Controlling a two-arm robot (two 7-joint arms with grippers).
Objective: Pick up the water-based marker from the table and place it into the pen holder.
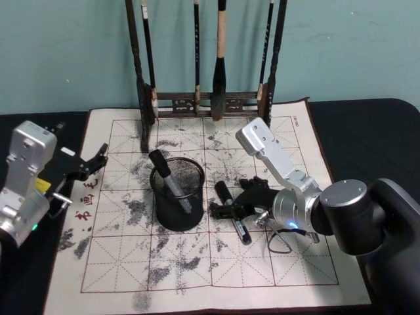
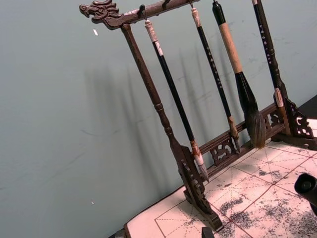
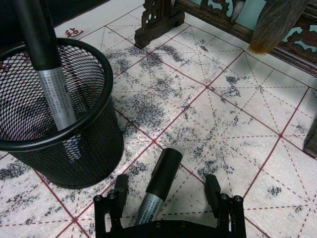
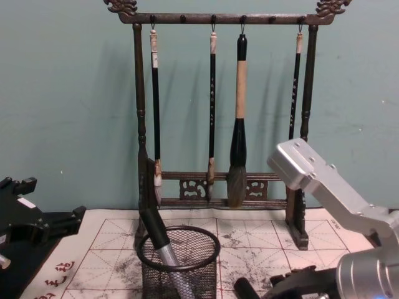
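on the ink-stained mat (image 1: pixel 275 262), just right of the pen holder (image 1: pixel 187 213) with one marker (image 1: pixel 169 180) leaning inside, a second marker (image 3: pixel 163 168) lies flat between the wide-spread fingers of the right gripper (image 3: pixel 166 186), touching neither, while the left gripper (image 1: pixel 95 161) hangs parked, fingers apart, at the mat's left edge.

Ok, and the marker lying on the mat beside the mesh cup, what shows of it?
The marker is a short cylinder with a glossy black cap and a silver-grey barrel bearing fine print. It lies flat on the ink-stained mat, to the robot's right of the pen holder and apart from it, cap toward the brush rack. The right hand is open, one finger on each side of the barrel, neither seeming to touch it.
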